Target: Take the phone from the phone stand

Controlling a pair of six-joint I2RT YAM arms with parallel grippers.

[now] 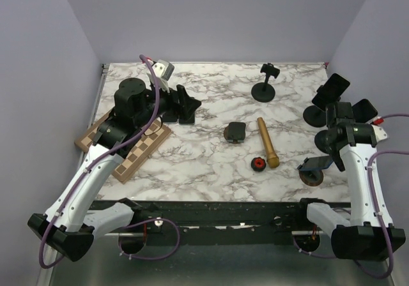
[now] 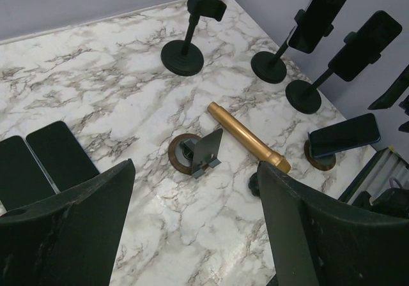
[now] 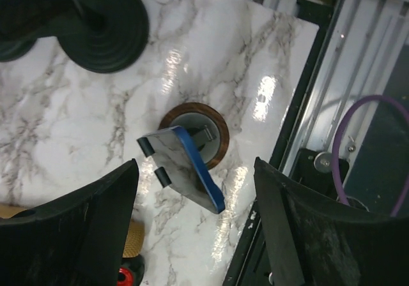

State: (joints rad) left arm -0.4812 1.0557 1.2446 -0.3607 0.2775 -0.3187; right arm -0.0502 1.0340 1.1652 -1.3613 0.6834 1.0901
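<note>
Your right gripper (image 3: 195, 171), jaws apart, hangs over phone (image 3: 179, 155) on stand (image 3: 220, 129), seemingly lined up to pinch; left gripper (image 2: 195, 166) apart, empty.

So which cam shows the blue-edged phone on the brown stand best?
Right wrist: blue-edged phone sits mid-frame, large, leaning on its brown stand. Left wrist shows it small, at far right. Top external shows it tiny and dark, detail lost.
</note>
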